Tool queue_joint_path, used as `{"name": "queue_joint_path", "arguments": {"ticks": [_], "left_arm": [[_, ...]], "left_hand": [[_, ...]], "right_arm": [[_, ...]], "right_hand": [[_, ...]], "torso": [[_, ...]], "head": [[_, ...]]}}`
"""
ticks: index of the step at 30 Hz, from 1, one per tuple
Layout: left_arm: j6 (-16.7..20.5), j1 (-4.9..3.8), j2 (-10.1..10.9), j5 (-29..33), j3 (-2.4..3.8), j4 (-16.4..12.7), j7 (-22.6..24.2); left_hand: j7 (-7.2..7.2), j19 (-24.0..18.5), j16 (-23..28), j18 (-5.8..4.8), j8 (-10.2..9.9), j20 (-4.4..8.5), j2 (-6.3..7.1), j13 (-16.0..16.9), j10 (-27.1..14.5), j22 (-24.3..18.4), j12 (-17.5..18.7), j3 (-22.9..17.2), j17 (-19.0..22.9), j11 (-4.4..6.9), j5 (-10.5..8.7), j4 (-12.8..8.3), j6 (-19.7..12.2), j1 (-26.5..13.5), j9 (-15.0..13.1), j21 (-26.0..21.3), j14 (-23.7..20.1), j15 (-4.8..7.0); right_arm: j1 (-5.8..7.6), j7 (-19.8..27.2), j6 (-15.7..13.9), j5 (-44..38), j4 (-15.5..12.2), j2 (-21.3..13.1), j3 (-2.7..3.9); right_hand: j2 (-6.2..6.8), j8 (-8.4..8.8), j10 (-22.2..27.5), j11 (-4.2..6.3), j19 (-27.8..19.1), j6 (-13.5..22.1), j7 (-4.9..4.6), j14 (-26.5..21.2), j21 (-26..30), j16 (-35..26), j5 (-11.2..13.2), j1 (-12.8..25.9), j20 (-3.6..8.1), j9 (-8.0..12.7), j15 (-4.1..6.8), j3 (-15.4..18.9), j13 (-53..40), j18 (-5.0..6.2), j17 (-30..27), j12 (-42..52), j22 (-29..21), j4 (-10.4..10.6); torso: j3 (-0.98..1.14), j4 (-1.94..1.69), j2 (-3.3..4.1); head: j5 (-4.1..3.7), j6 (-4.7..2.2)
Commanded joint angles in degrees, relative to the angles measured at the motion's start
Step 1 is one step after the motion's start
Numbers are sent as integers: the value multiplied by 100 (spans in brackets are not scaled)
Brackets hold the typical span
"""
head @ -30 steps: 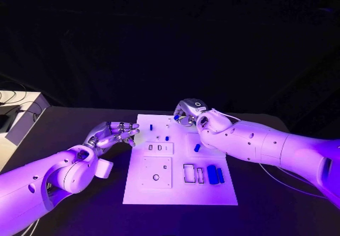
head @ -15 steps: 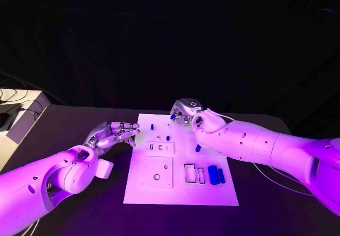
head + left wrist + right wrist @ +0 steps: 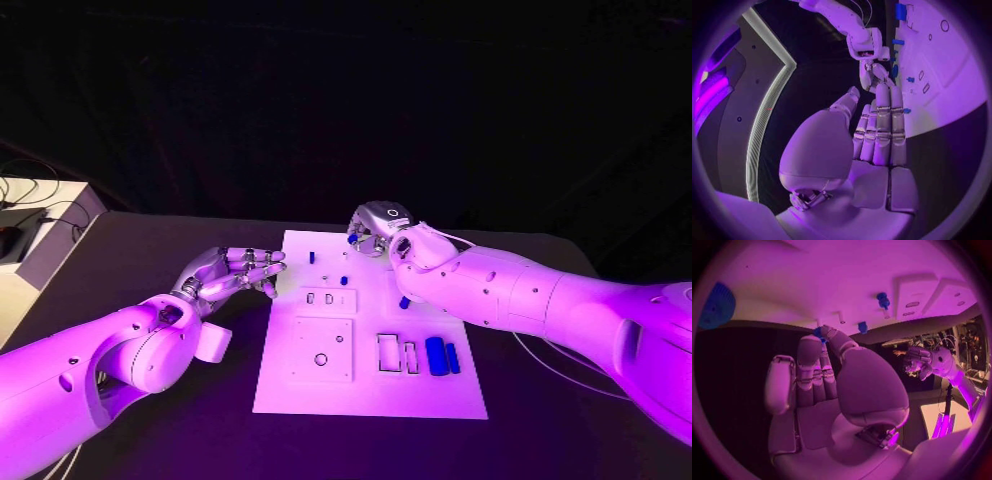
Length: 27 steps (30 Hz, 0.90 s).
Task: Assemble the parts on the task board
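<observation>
The white task board (image 3: 369,385) lies mid-table. My right hand (image 3: 379,228) is down at its far edge and pinches a small blue part (image 3: 355,238) at its fingertips; the right wrist view shows that part (image 3: 819,332) between thumb and finger. A blue peg (image 3: 310,257) stands near the far left corner, and another small blue piece (image 3: 345,280) stands nearby. Two long blue parts (image 3: 434,355) lie side by side at the near right. My left hand (image 3: 238,272) hovers at the board's left edge; its fingers (image 3: 882,125) lie straight and hold nothing.
A white box (image 3: 43,235) stands at the table's left edge. A thin cable (image 3: 562,365) runs over the table under my right arm. White raised blocks with slots (image 3: 326,298) and a hole (image 3: 320,358) sit on the board's left half.
My right hand has drifted slightly left and down toward the board, taking the small blue part along. The left hand has stayed put.
</observation>
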State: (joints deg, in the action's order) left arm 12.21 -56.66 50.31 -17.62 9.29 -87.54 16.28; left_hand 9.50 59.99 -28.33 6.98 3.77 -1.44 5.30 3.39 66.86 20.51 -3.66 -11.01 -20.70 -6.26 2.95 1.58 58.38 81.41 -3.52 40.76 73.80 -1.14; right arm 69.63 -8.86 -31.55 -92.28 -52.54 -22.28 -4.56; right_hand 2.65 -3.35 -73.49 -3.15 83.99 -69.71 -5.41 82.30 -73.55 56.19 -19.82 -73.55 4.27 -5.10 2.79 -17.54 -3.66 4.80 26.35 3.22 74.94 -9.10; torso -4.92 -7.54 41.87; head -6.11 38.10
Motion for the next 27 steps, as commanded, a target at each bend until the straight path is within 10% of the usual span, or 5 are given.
{"name": "queue_joint_path", "arguments": {"ticks": [1,27], "left_arm": [[-25,-3,-3,-21,6,-20,15],[-24,-6,5,-27,7,-19,0]], "left_hand": [[22,-50,37,46,-18,-4,7,-4,-15,-5,31,-25,5,8,-14,4,-11,53,-7,33,-23,-8],[22,-54,38,45,-18,-5,7,-4,-18,-26,32,-27,10,7,-14,6,-12,48,-7,46,-22,-9]], "right_arm": [[-5,26,59,-58,16,24,3],[-22,94,118,24,275,202,-3]], "right_hand": [[-213,-42,-169,121,469,-31,-3,-3,-23,17,-13,-152,21,-146,52,16,-9,-5,-6,27,275,-29],[-122,-21,-28,67,464,352,-81,-7,63,-21,38,-95,-7,2,17,55,-6,11,-24,26,227,39]], "torso": [[-3,5,1],[-11,5,10]], "head": [[17,0],[64,3]]}}
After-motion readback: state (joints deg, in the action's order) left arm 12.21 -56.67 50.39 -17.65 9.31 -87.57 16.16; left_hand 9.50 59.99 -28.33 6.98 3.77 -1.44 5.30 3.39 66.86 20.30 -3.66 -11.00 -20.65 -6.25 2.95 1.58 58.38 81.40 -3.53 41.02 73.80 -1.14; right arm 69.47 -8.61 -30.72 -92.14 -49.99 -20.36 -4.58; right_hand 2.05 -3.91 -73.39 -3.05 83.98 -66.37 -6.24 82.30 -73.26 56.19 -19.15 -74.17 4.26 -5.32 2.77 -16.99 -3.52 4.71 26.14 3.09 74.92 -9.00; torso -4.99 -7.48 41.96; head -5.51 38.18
